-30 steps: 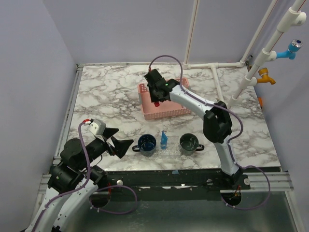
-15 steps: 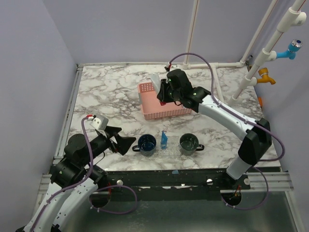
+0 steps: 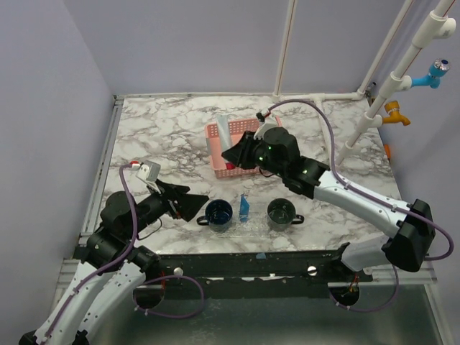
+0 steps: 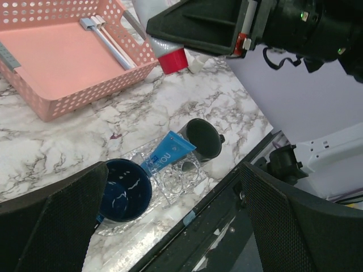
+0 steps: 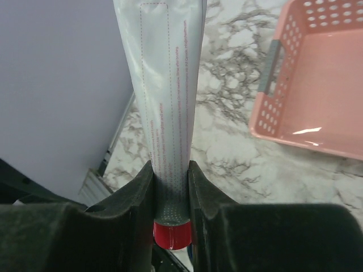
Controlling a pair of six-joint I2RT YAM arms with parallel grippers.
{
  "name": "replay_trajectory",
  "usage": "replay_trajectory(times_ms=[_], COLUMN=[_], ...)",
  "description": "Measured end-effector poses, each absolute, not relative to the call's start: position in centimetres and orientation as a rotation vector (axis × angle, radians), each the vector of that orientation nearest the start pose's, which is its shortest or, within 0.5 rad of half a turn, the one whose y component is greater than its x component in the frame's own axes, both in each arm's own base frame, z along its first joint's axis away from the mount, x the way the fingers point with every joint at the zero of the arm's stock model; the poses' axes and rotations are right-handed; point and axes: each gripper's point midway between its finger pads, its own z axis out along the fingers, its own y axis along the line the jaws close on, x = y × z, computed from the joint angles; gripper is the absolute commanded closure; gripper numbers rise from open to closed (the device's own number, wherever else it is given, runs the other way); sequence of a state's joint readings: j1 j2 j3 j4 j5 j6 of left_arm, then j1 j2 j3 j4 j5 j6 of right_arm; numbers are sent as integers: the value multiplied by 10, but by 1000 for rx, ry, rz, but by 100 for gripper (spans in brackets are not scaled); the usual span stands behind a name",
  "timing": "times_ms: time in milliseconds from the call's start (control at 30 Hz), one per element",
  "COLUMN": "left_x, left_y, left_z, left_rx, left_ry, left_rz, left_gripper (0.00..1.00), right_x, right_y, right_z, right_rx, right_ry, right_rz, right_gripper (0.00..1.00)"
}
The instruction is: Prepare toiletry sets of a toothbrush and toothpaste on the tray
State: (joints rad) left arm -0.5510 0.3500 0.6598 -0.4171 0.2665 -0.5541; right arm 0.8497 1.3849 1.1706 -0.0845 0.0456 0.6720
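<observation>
My right gripper (image 3: 234, 155) is shut on a white toothpaste tube with a red cap (image 5: 168, 107) and holds it in the air over the pink basket's front left corner. The tube also shows in the left wrist view (image 4: 170, 56). My left gripper (image 3: 195, 205) is open and empty, just left of the navy mug (image 3: 218, 213). The navy mug, a small blue tube (image 3: 244, 208) and the dark green mug (image 3: 281, 213) stand on the clear tray (image 3: 253, 228). Two slim toothbrushes, one light blue (image 4: 111, 44), lie side by side in the basket.
The pink lattice basket (image 3: 214, 149) stands behind the tray at mid table; it also shows in the left wrist view (image 4: 62, 56) and the right wrist view (image 5: 317, 96). White pipes with blue and orange taps (image 3: 431, 73) rise at the right. The table's front edge (image 3: 259, 253) runs just below the tray.
My right gripper has lifted the white tube out of the basket and swung it toward the front left. My left gripper has reached forward toward the navy mug.
</observation>
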Motion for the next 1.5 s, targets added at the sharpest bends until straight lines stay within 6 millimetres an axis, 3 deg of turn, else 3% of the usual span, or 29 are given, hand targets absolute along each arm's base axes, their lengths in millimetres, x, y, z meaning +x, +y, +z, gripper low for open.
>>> replay_trajectory(times_ms=[367,833,1500], left_x=[157,170,180], left_y=[-177,-170,-159], left_z=[285,284,283], left_rx=[141,50,0], left_ry=[1784,1801,1794], left_rz=[-1089,-1033,-953], left_gripper=[1,11,38], right_x=[237,208,203], right_y=[402,435,465], right_z=[309,316,321], right_rx=[-100,-67,-29], right_ry=[1882,1849,1839], right_rz=[1180,1168,1141], right_gripper=[78,78,78])
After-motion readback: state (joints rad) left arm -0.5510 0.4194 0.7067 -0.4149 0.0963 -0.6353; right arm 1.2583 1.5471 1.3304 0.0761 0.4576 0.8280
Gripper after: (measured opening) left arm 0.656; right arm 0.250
